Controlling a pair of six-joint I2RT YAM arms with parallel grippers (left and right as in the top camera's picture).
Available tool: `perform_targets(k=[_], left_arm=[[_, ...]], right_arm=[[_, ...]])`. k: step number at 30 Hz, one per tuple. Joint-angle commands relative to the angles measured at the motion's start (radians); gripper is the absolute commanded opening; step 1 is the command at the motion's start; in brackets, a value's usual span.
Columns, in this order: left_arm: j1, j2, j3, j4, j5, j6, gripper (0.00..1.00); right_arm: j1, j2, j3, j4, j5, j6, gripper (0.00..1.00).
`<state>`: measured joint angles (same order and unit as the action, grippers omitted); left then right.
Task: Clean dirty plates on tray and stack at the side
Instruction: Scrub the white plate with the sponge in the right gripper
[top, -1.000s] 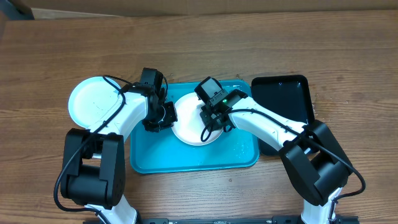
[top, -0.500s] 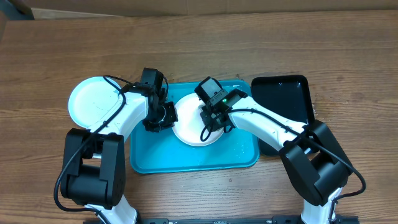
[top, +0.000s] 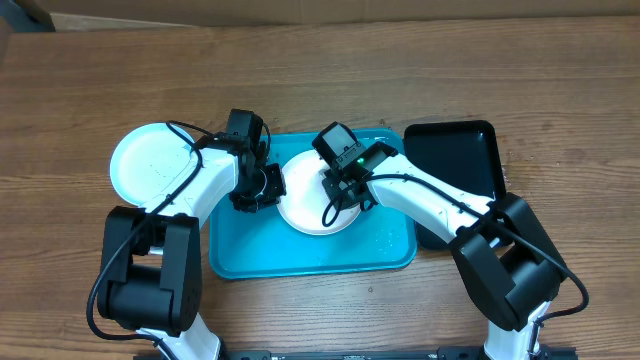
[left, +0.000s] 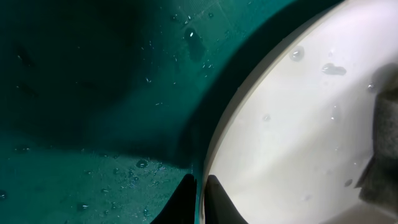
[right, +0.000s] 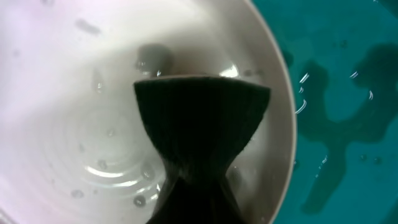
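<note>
Wet rim, risky scrub: a hard sponge stroke could pull the white plate (top: 303, 207), lying at the centre of the turquoise tray (top: 300, 257), out of its pinch. The left gripper (left: 200, 186) has its jaws nearly shut on the plate's left rim; the right gripper (top: 338, 190) clamps a dark sponge (right: 202, 115) against the plate's face.

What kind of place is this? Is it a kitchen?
Probably a robot practice bench, not a kitchen. The left arm and right arm stand at a wooden table, no sink in view. The right claw holds a dark sponge on a wet white plate in a turquoise tray.
</note>
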<state>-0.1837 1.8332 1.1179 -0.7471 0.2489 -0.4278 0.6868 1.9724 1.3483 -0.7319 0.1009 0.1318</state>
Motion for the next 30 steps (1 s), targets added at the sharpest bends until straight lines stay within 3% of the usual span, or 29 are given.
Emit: perform_targets(k=[1,6,10,19,30], left_arm=[[-0.006,0.011,-0.004,0.000,0.003,-0.005,0.08],[-0.006,0.011,-0.004,0.000,0.003,0.002,0.04],[-0.007,0.011,-0.004,0.000,0.002,0.002,0.04],[-0.007,0.011,-0.004,0.004,0.002,0.002,0.04],[-0.007,0.011,-0.004,0.008,0.002,0.013,0.04]], right_arm=[[-0.006,0.002,0.026,0.013,0.029,-0.005,0.04],[-0.020,0.045,0.023,0.012,0.033,0.004,0.04],[-0.066,0.076,0.020,0.000,-0.106,0.011,0.04],[-0.153,0.095,0.020,0.054,-0.656,0.011,0.04],[-0.102,0.106,0.067,0.139,-0.740,-0.008,0.04]])
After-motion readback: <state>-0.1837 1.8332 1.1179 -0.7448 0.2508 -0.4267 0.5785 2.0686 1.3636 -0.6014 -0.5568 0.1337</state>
